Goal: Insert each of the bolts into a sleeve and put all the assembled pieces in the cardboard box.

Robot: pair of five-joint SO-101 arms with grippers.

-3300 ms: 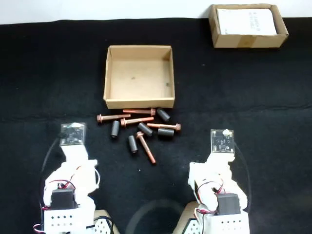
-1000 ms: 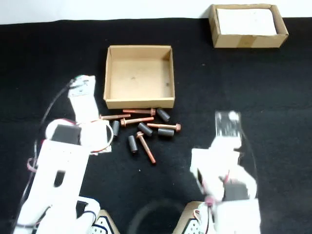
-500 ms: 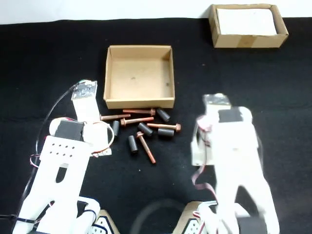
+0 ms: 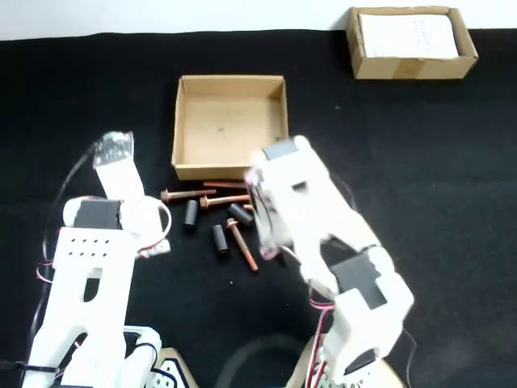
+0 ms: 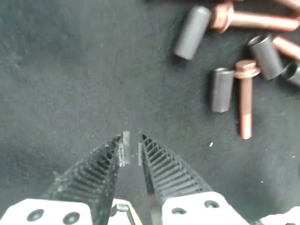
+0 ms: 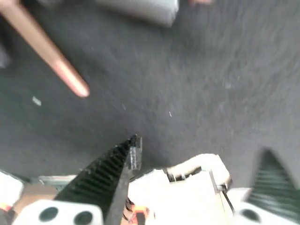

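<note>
Left fingers (image 5: pixel 101 164) slightly parted near four bolts (image 4: pixel 224 200), three sleeves (image 4: pixel 219 238).

The worktop (image 4: pixel 420 162) is covered in black cloth, matt and faintly fuzzy like felt. The bolts (image 5: pixel 244 103) are copper-toned metal with a dull sheen. The sleeves (image 5: pixel 221 89) are dark grey, matt and smooth; metal or plastic, I cannot tell. The cardboard box (image 4: pixel 230 171) is plain matt brown board. The fingers (image 5: pixel 161 164) are black ridged plastic, the arms (image 4: pixel 89 267) smooth white plastic
</note>
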